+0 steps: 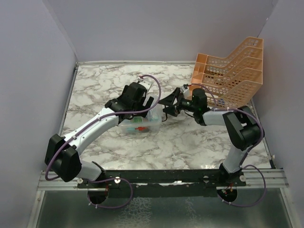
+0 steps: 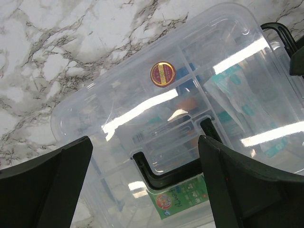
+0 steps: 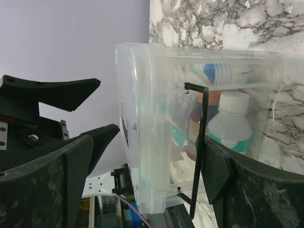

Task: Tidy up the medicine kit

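Observation:
The medicine kit (image 1: 139, 125) is a clear plastic box lying on the marble table, lid on. My left gripper (image 1: 144, 102) hovers over its lid, open. In the left wrist view the lid (image 2: 180, 95) fills the frame, with the black U-shaped handle (image 2: 164, 176) between the spread fingers (image 2: 47, 190) and a green sachet under it. My right gripper (image 1: 170, 106) is at the box's right end, open. In the right wrist view the box's end (image 3: 147, 142) stands between the wide fingers (image 3: 256, 190); a white bottle (image 3: 229, 124) and a thin black clasp (image 3: 199, 152) show.
An orange mesh tiered rack (image 1: 232, 71) stands at the back right, close behind the right arm. Grey walls enclose the table on three sides. The left gripper's black jaws (image 3: 52, 92) show at the left of the right wrist view.

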Robot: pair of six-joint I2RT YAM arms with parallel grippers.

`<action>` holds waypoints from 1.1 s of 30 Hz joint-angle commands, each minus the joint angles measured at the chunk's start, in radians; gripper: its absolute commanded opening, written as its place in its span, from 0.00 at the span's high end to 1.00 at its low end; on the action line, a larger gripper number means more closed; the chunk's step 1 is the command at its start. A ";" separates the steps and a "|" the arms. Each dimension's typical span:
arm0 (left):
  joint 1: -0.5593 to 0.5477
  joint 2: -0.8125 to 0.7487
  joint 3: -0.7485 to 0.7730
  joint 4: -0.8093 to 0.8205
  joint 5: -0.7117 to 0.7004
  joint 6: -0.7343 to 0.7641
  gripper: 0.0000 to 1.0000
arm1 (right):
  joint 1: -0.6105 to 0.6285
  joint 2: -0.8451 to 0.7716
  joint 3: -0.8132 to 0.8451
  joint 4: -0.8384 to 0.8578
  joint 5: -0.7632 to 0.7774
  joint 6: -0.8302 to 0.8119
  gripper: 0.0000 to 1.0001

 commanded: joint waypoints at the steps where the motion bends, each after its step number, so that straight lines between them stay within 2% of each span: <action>1: -0.008 -0.077 -0.036 -0.025 0.021 -0.023 0.03 | 0.020 -0.080 0.067 -0.260 0.079 -0.180 0.11; 7: -0.008 -0.093 -0.075 -0.028 0.024 -0.030 0.03 | 0.039 -0.106 0.097 -0.358 0.117 -0.238 0.13; 13: -0.009 -0.050 -0.089 -0.052 0.010 -0.042 0.06 | 0.071 -0.126 0.156 -0.556 0.213 -0.303 0.18; 19: -0.009 -0.016 -0.081 -0.079 -0.012 -0.053 0.07 | 0.117 -0.169 0.197 -0.714 0.365 -0.353 0.26; 24: -0.009 -0.012 -0.081 -0.084 -0.016 -0.055 0.07 | 0.139 -0.202 0.242 -0.850 0.484 -0.382 0.39; 33: -0.009 -0.016 -0.083 -0.088 -0.010 -0.064 0.07 | 0.169 -0.210 0.306 -0.972 0.561 -0.403 0.47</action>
